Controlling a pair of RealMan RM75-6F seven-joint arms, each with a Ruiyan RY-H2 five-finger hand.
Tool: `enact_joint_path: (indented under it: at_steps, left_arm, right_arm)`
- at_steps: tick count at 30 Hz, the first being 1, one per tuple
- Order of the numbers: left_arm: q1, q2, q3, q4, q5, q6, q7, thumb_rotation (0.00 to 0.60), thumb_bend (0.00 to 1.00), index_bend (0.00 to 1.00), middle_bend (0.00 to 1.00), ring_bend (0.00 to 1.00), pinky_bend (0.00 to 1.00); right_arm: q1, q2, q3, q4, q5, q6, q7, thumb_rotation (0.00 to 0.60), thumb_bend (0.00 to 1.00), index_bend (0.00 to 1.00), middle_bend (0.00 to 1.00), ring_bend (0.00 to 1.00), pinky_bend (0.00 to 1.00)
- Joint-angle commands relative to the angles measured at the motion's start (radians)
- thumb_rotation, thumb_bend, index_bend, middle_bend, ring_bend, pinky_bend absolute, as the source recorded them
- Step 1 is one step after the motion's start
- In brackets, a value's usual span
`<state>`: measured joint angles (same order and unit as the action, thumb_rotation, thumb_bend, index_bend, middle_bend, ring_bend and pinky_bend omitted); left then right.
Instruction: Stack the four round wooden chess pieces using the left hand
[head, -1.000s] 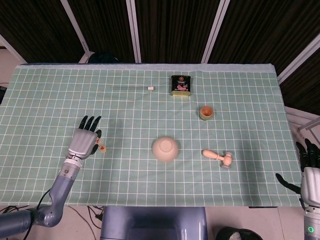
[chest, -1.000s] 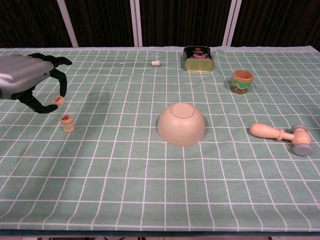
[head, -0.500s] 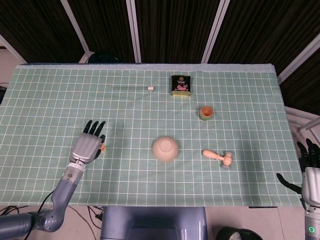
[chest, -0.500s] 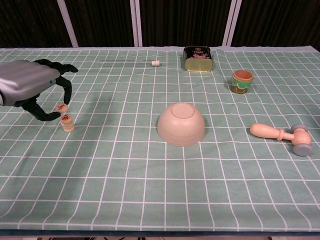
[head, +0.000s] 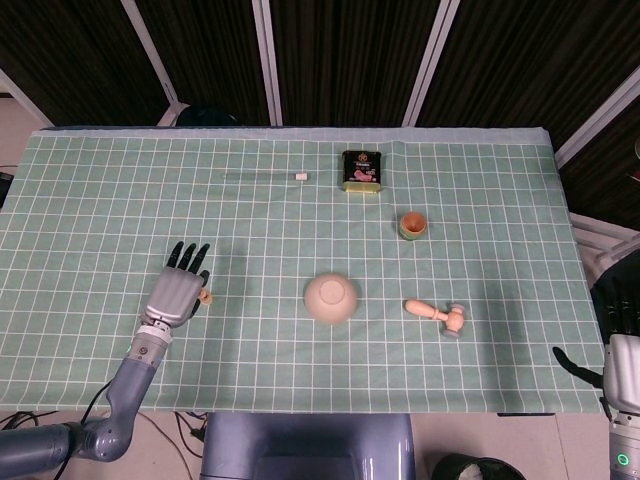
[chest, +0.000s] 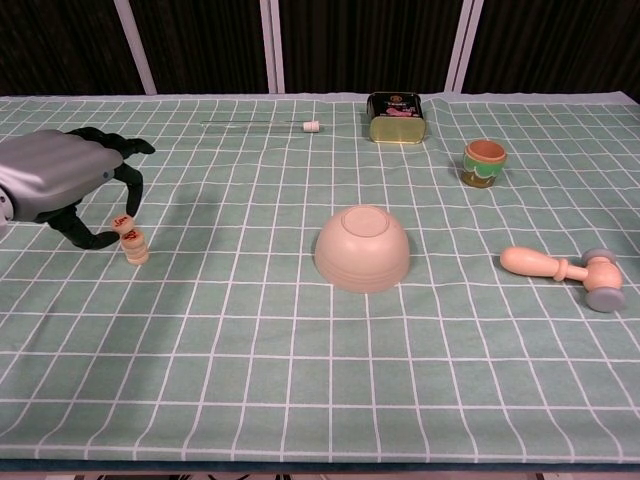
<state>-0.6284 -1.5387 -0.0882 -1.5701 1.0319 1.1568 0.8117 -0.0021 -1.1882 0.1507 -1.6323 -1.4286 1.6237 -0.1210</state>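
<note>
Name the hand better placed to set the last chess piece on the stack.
Left. The left hand already holds a chess piece right at the stack; the right hand sits off the table's far right edge.

We cannot count the pieces in the stack (chest: 134, 246); from the head it hides under the left hand (head: 176, 292). The right hand (head: 622, 345) is cut off at the frame's corner, so its fingers cannot be judged

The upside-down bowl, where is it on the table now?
The upside-down bowl sits near the table's middle in both views, right of the chess piece stack at the left hand, and left of the wooden hammer.
</note>
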Motion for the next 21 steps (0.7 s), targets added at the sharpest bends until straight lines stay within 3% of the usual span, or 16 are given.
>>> enact_joint_path:
  at_steps: [1, 21]
  left_arm:
    - [-0.002, -0.003, 0.000, 0.003, -0.002, -0.001, 0.002, 0.600, 0.31, 0.47, 0.00, 0.00, 0.00]
    - [-0.011, -0.024, 0.012, 0.012, -0.015, 0.000, 0.026, 0.600, 0.31, 0.45, 0.00, 0.00, 0.00]
  right_arm:
    - [0.000, 0.000, 0.001, 0.000, 0.000, 0.001, 0.000, 0.600, 0.23, 0.12, 0.01, 0.00, 0.00]
    - [0.000, -0.005, 0.001, 0.005, -0.004, 0.005, -0.003, 0.600, 0.23, 0.12, 0.01, 0.00, 0.00]
